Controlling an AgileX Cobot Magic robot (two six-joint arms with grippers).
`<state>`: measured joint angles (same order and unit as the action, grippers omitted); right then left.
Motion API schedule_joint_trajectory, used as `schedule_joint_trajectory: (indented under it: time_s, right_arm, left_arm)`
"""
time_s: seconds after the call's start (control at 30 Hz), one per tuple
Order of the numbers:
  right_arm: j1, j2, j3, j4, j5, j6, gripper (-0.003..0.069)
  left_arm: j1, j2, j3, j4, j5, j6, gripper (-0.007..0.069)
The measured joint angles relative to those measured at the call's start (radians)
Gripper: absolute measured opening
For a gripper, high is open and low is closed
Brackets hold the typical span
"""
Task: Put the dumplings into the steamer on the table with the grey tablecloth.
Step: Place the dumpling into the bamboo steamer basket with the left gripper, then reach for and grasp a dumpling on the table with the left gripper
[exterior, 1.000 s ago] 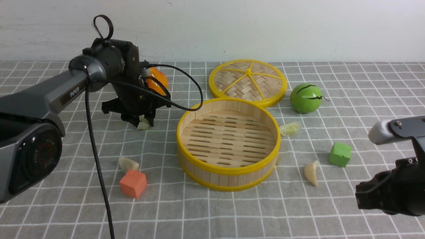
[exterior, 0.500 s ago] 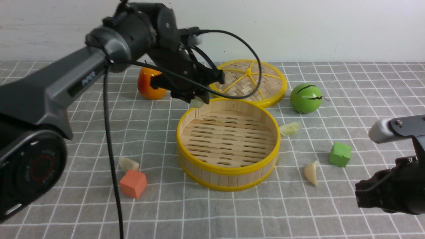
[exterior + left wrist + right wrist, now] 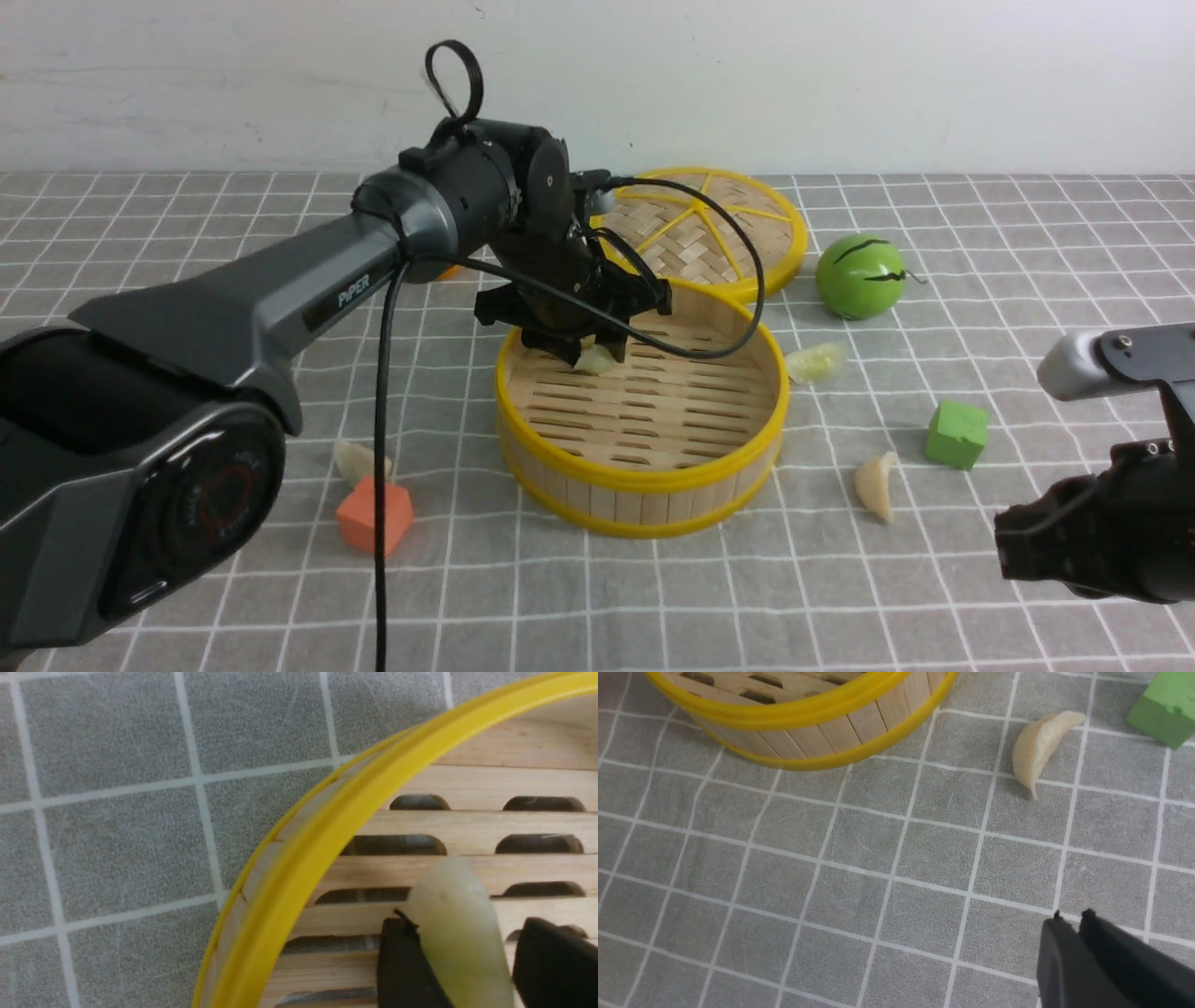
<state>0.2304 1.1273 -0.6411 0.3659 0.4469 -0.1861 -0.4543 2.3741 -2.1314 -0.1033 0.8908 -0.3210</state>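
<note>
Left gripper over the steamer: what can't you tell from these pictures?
- Front view: the left gripper covers the dumpling from above, so whether it touches the floor of the steamer is unclear.
- Left wrist view: the bottom edge cuts off the fingers and dumpling; gripped or released, cannot tell.

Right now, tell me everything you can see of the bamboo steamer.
The steamer is a round, open basket: a wall of upright pale bamboo slats between yellow top and bottom rims, with a slotted slat floor. It stands upright on the grey tablecloth near the middle, its woven lid lying behind it. The floor is bare except where the left gripper reaches in over the far left rim with a dumpling between its fingers, low over the slats; whether that touches the floor is unclear.
</note>
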Motion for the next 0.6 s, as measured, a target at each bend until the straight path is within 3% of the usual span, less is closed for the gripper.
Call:
schedule_joint_trajectory:
  time_s: [0.07, 0.27, 0.5, 0.6]
  right_arm:
    - [0.000, 0.000, 0.000, 0.000, 0.000, 0.000, 0.0057]
    - [0.000, 0.000, 0.000, 0.000, 0.000, 0.000, 0.0061]
    - [0.000, 0.000, 0.000, -0.003, 0.004, 0.000, 0.0062]
    - [0.000, 0.000, 0.000, -0.003, 0.015, 0.000, 0.0063]
  left_arm:
    - [0.000, 0.000, -0.001, 0.000, -0.001, -0.014, 0.0391]
    - [0.001, -0.022, -0.033, 0.008, 0.088, -0.018, 0.0411]
    - [0.034, -0.237, -0.110, 0.182, 0.249, 0.016, 0.0412]
    - [0.093, -0.328, -0.117, 0.238, 0.327, 0.033, 0.0397]
